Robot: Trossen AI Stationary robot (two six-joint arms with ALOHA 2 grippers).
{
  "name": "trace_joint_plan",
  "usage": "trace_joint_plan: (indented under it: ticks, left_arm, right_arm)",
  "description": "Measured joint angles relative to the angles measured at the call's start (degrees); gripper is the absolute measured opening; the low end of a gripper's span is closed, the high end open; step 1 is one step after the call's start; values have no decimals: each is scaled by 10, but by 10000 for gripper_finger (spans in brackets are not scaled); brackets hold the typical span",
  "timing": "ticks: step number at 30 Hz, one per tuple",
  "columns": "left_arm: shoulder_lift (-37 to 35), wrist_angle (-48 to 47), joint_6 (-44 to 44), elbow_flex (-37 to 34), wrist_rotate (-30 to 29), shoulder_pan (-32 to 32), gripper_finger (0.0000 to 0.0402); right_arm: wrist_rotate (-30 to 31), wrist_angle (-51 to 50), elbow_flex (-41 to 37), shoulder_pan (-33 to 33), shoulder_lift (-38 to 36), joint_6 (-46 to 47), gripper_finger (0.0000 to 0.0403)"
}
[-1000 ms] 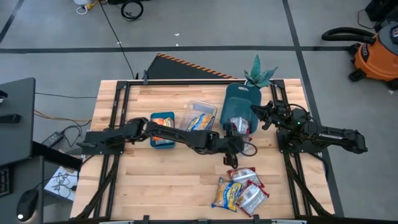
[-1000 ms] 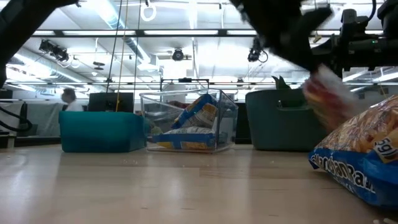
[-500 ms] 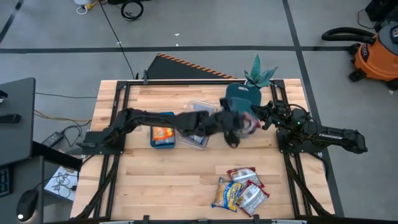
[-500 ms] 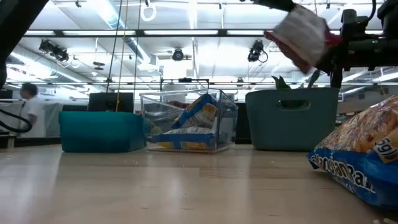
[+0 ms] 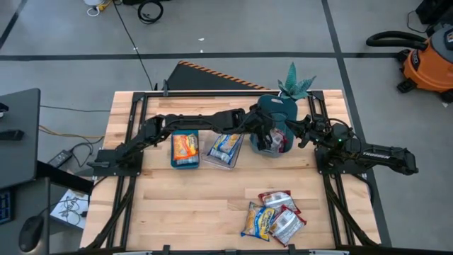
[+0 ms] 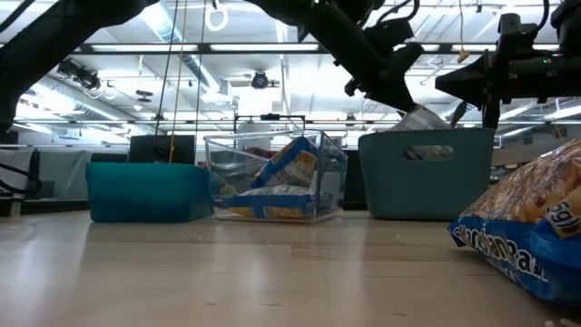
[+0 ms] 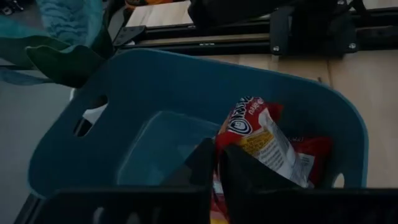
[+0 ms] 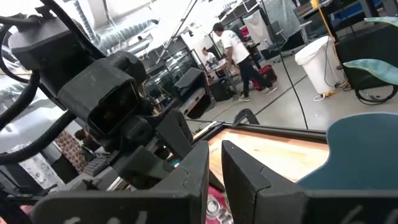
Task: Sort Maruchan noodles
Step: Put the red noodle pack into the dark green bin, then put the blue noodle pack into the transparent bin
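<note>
My left gripper (image 5: 266,139) reaches across the table and sits over the tall teal bin (image 5: 273,113), shut on a red-and-white Maruchan noodle packet (image 7: 261,134). In the low view the packet (image 6: 421,118) sits just at the bin's rim (image 6: 427,134). More red packets lie inside the bin. Several packets (image 5: 273,217) lie in a pile near the table's near right; one blue-and-yellow packet (image 6: 531,227) fills the low view's right. My right gripper (image 5: 296,133) waits shut beside the bin's right side. My left gripper pinches the red packet between its two fingers (image 7: 239,171), coming from above and pointing down into the bin. The fingers hide the held part. The packet's printed end (image 7: 249,121) sticks out past the fingertips, inside the bin's mouth, above the packets lying there.
A clear plastic container (image 5: 225,147) with yellow-and-blue packets and a small teal bin (image 5: 185,149) with an orange packet stand mid-table. A teal plant (image 5: 294,83) stands behind the tall bin. Black frame rails run along the table's left and right sides.
My left gripper has risen from beside the near-right pile with the red packet, swung toward the far edge, and come down over the tall teal bin. The packet has been lifted clear of the table and now sits in the bin's mouth.
</note>
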Motion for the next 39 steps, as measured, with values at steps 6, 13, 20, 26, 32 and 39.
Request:
trace_joint_plan:
  ticks: [6,13,20,26,32,39]
  left_arm:
    - [0,-23,-4,0,-12,-6,96]
    - [-25,-54,26,0,-186,-29,142]
    - [-69,-106,17,1,-167,-67,143]
    - [-72,-171,-36,1,-130,-99,159]
    - [-71,-267,-99,0,-50,-145,186]
    - [-66,-295,-157,0,37,-212,187]
  right_arm:
    - [0,0,0,0,0,0,50]
    - [0,0,0,0,0,0,50]
    - [0,0,0,0,0,0,50]
    - [0,0,0,0,0,0,50]
    - [0,0,0,0,0,0,50]
    - [0,0,0,0,0,0,50]
